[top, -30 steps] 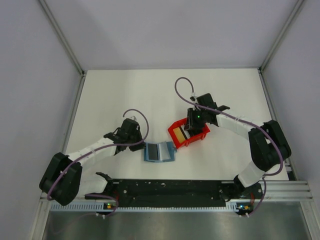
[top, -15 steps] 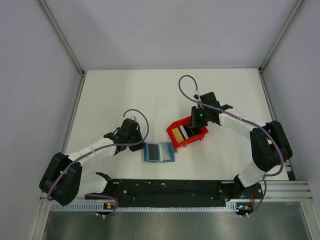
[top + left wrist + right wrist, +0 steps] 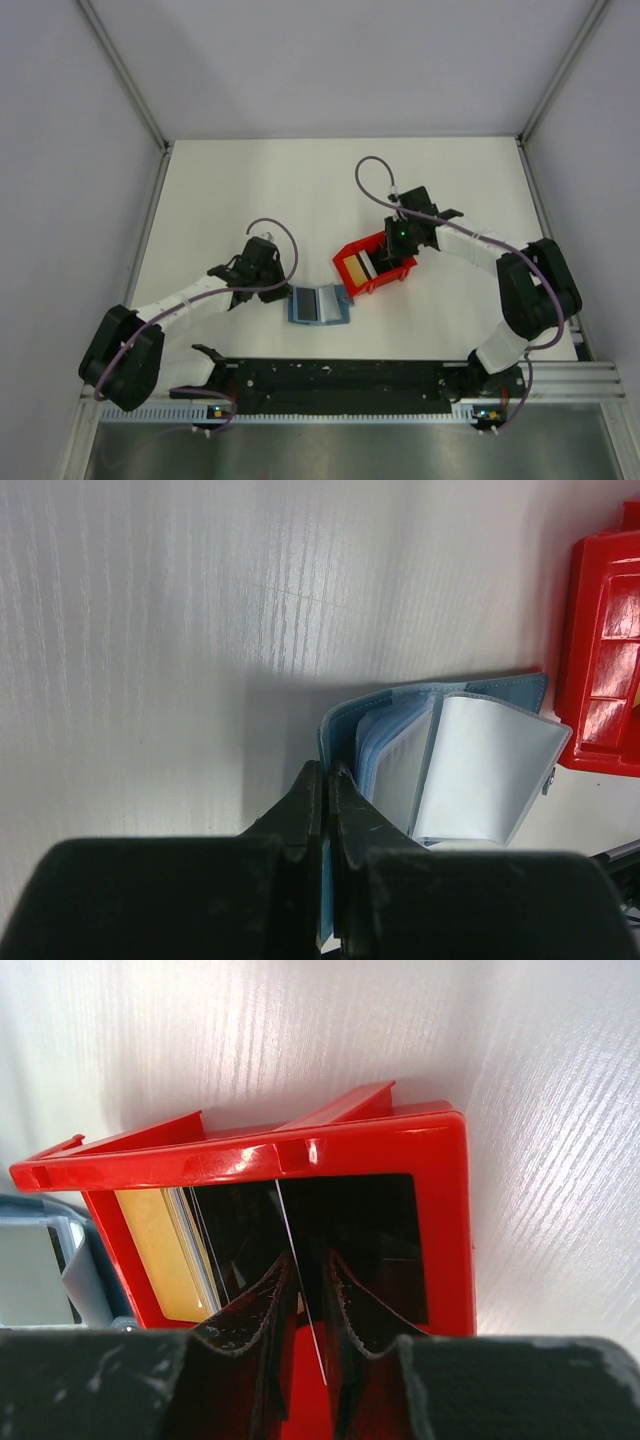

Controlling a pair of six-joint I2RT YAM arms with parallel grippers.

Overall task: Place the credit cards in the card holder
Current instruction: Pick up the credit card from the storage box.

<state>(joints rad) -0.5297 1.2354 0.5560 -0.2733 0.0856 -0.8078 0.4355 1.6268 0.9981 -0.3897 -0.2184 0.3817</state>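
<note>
The teal card holder [image 3: 318, 303] lies open on the table with its grey pockets fanned up [image 3: 470, 760]. My left gripper [image 3: 328, 770] is shut on the edge of its left cover [image 3: 291, 297]. The credit cards sit in the red bin [image 3: 399, 272]: a gold card [image 3: 160, 1250] at the left, thin pale ones beside it, and a black card [image 3: 370, 1230]. My right gripper [image 3: 312, 1258] reaches down into the bin [image 3: 250, 1155], its fingers closed in on a thin card [image 3: 288, 1225] that stands on edge between them.
The red bin stands just right of the card holder, nearly touching its corner. White walls with metal rails enclose the table on three sides. The black base bar [image 3: 340, 375] runs along the near edge.
The right gripper's jaws have narrowed around a card in the bin, and the wrist has shifted slightly right. The left arm and the card holder have not moved.
</note>
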